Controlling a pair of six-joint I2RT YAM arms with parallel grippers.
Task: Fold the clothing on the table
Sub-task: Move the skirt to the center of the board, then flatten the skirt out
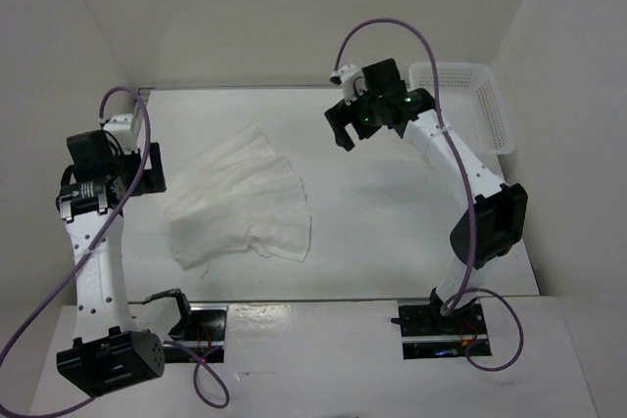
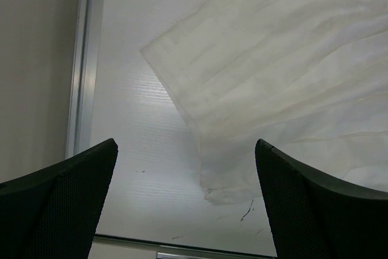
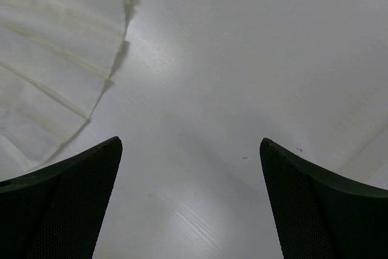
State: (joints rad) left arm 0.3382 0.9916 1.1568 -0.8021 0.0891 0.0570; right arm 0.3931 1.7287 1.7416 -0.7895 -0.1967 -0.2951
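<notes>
Top external view: clothing (image 1: pixel 240 201) lies on table (image 1: pixel 392 232), left of centre, nearer the left arm; a thin white pleated garment, outline a loose fan, pleat ends staggered along its right edge.

Fold status (judgement): near-right portion appears doubled, w/ a flap edge showing above a lower layer; fold count can't be confirmed from these views. Outline is irregular and wide, not a compact stack; task judged partway at best, not complete.

Left end effector (image 1: pixel 149 169): jaws spread wide, nothing btwn them; sits just beside the garment's left edge. Left wrist view shows a garment corner and hem below and ahead of the fingers, apart from them; no contact seen.

Right end effector (image 1: pixel 345 132): jaws spread wide, empty; raised over bare table to the right of and beyond the garment, well apart from it. Right wrist view shows only the garment's stepped right edge at upper left of its field; rest is bare surface.

Perforated white basket (image 1: pixel 468 105) stands at the far-right corner; no part in the fold as far as seen.

Outstanding (judgement): at least one more fold to bring the fan into a narrower, squared shape; edges need aligning, pleats flattening. Neither arm holds fabric, so a fresh grasp on a hem or corner is needed first; thin cloth may slip or drag unevenly.
</notes>
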